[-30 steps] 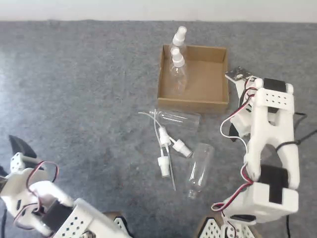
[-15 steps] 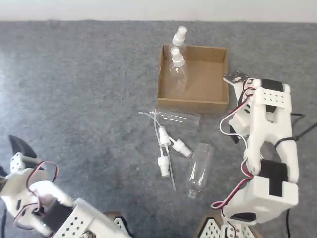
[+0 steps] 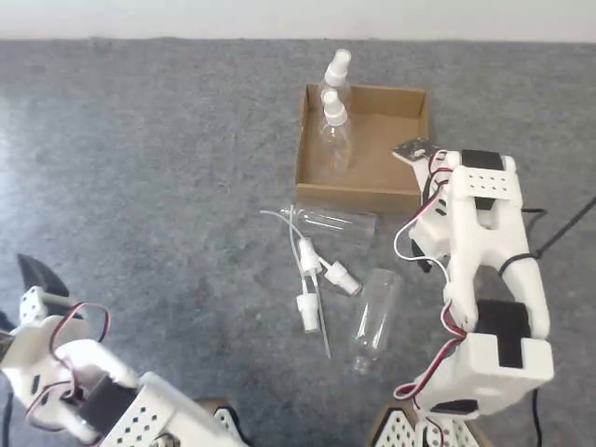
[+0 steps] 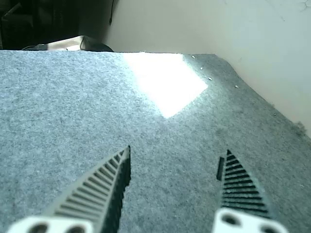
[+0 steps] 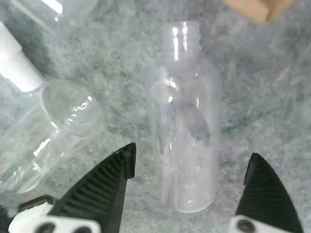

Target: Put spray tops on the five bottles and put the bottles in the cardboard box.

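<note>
- Cardboard box, upper middle, holds one topped bottle; a second topped bottle stands at its upper left corner.
- Bare bottles and loose spray tops lie on the tabletop, so most work is left.
- Right pincer is apart, a clear bottle between its tips; left pincer is apart too.

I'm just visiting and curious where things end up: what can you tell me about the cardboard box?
The cardboard box is brown, shallow, square-ish and open-topped, sitting flat on the grey carpet at the far side. A clear bottle with a white spray top rests inside against one side wall; the rest of its floor is bare. A second capped bottle shows at its far rim. Part of the right arm overhangs the opposite near corner.
</note>
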